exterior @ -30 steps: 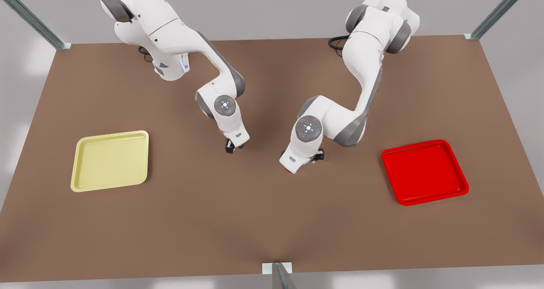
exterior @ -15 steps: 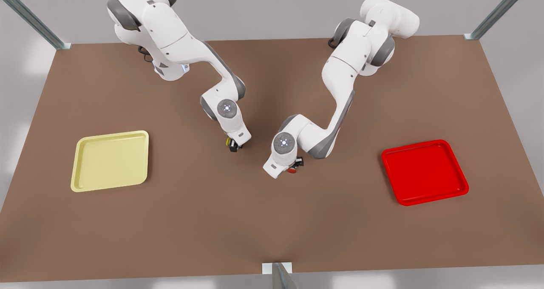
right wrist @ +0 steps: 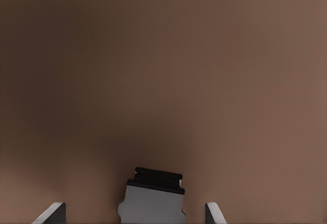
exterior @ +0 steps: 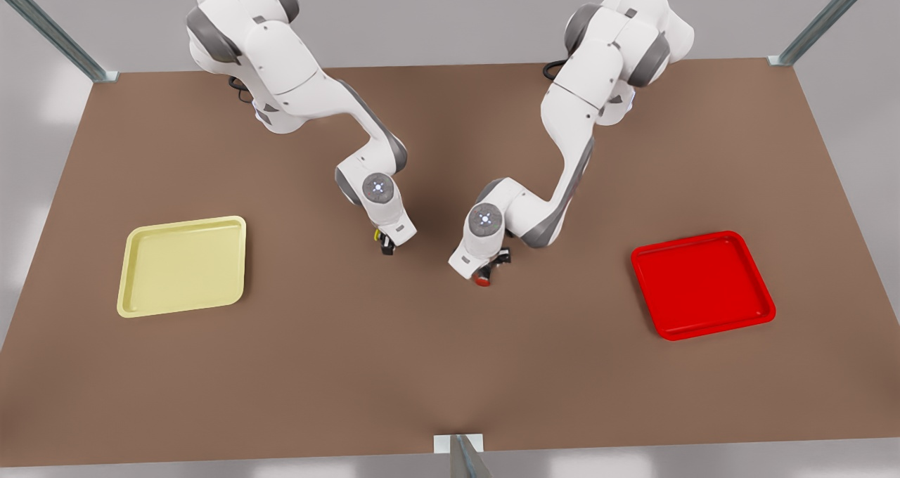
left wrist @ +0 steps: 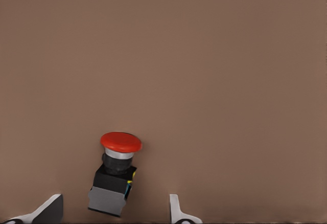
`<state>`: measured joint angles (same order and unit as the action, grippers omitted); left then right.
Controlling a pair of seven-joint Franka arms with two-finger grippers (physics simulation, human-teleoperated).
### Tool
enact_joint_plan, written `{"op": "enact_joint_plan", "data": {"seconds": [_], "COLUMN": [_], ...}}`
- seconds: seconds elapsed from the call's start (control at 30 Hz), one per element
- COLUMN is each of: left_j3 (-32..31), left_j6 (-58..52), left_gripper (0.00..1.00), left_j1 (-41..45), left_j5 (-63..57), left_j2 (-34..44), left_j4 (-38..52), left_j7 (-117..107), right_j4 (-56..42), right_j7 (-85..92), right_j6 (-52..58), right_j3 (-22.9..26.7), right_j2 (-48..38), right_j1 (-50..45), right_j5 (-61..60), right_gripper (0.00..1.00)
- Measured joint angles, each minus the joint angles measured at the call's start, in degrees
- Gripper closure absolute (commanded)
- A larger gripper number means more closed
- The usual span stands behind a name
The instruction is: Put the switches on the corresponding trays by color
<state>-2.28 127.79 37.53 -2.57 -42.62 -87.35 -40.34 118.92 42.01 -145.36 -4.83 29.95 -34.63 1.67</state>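
A flat pale yellow square tray (exterior: 183,266) with a raised rim is seen on the brown table (exterior: 450,365), well off to the front view's left of the arms. Nearer the middle, the right gripper (exterior: 388,244) is lowered onto a small dark-bodied switch with a yellow cap (exterior: 380,237); its fingers (right wrist: 52,213) are spread wide on either side of the switch's grey body, not touching it. Just to the right of that, the left gripper (exterior: 492,268) is held low over a small black switch with a round red cap (left wrist: 116,172), lying tilted between its parted, untouching fingers (left wrist: 47,209). A bright red square tray (exterior: 702,285) is seen well to the right.
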Motion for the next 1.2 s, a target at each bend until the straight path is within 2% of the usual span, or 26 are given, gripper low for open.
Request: {"op": "enact_joint_plan", "data": {"seconds": [0.2,0.27,0.3,0.37,0.47,0.7,0.77,1.2], "left_j3": [0.0,0.0,0.0,-0.1,-0.1,-0.2,-0.1,-0.8], "left_j6": [2.2,3.3,4.1,4.6,6.2,7.7,8.4,9.3], "left_gripper": [0.0,0.0,0.0,0.0,0.0,0.0,0.01,0.01], "left_j1": [-1.6,-1.5,-1.2,-1.1,-1.5,-1.4,-1.5,-1.5], "left_j5": [-0.3,-0.3,-0.3,-0.3,-0.4,-0.4,-0.5,-0.7], "left_j2": [2.6,2.0,1.3,0.9,0.7,0.6,0.3,0.9], "left_j4": [-4.6,-4.6,-4.5,-4.5,-5.5,-6.8,-7.2,-9.6], "left_j7": [1.2,1.1,1.1,1.1,1.2,1.2,1.2,1.4], "right_j4": [-0.1,-0.1,-0.1,-0.2,-0.2,-0.5,-0.6,-0.6], "right_j7": [-0.2,-0.2,-0.2,-0.2,-0.2,-0.3,-0.2,0.1], "right_j6": [-0.1,-0.1,-0.1,-0.1,-0.1,0.2,0.2,0.2], "right_j3": [0.0,0.0,0.0,0.0,0.0,0.0,0.0,0.0], "right_j2": [0.7,0.7,0.7,0.7,0.7,0.5,0.5,0.3], "right_j1": [0.0,0.1,0.1,0.1,0.1,0.1,0.1,0.3], "right_j5": [0.0,0.0,0.0,0.0,0.0,0.0,0.0,-0.2], "right_gripper": [0.0,0.15,0.16,0.27,0.34,0.41,0.46,0.5]}}
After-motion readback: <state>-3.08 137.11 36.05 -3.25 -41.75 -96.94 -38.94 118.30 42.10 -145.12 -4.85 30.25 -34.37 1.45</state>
